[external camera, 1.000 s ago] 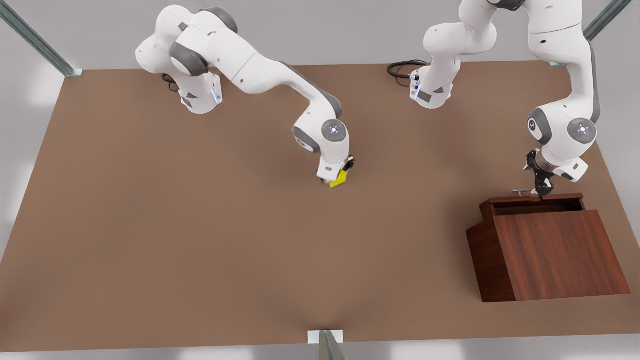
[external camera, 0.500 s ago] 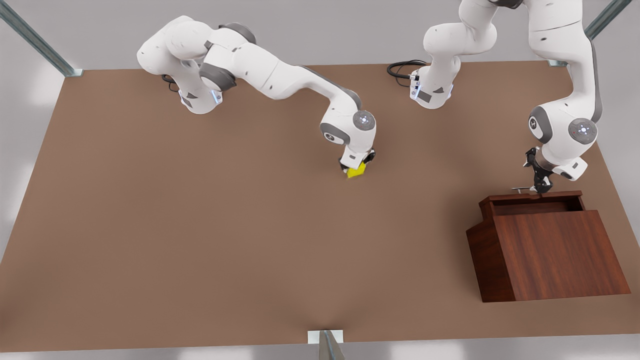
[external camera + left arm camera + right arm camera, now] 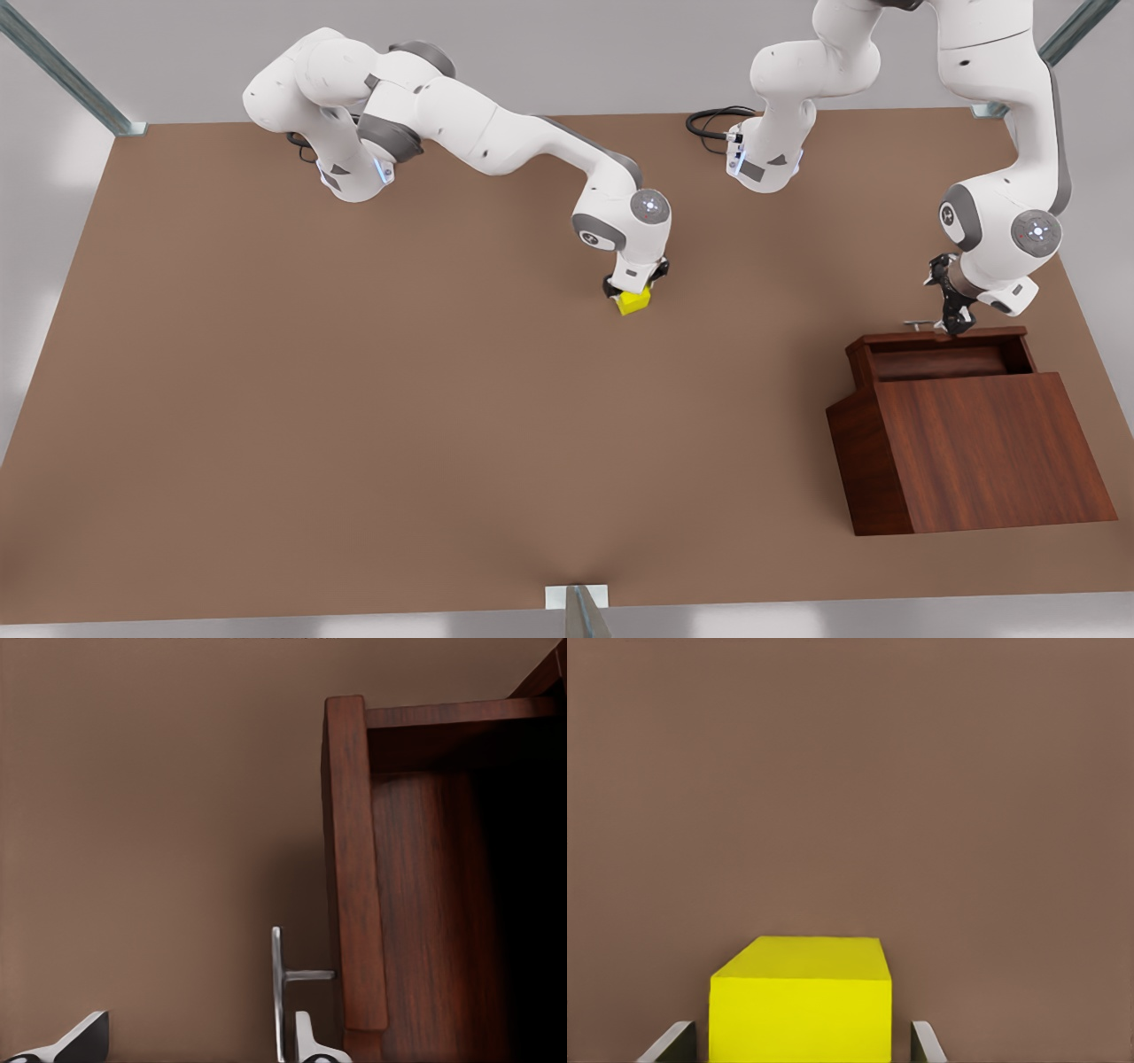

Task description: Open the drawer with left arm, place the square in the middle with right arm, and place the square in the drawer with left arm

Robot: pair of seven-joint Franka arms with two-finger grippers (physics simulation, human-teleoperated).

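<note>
The square [image 3: 633, 302], a small yellow cube, rests level on the brown tabletop near the middle [image 3: 567, 372]. My right gripper [image 3: 631, 291] stands right over it. In the right wrist view the square [image 3: 799, 1001] lies between the fingertips [image 3: 673, 1043] with a thin gap on each side, so this gripper [image 3: 799, 1050] is open. My left gripper [image 3: 952, 321] is at the drawer's silver handle [image 3: 920, 324]. The drawer [image 3: 939, 338] is pulled partly out of the wooden cabinet [image 3: 974, 452]. In the left wrist view the handle [image 3: 277, 992] sits between the spread fingers [image 3: 80, 1041] of the open gripper [image 3: 195, 1047], close to one of them.
Both arm bases stand at the table's far edge, with a black cable [image 3: 713, 120] beside one. A small bracket [image 3: 576, 598] is at the near edge. Metal frame posts [image 3: 62, 71] rise at the back corners. Bare tabletop lies between the square and the cabinet.
The right arm carried the square toward the front view's right, set it down level, and its fingers parted. The left gripper pulled the drawer farther out toward the table's far edge.
</note>
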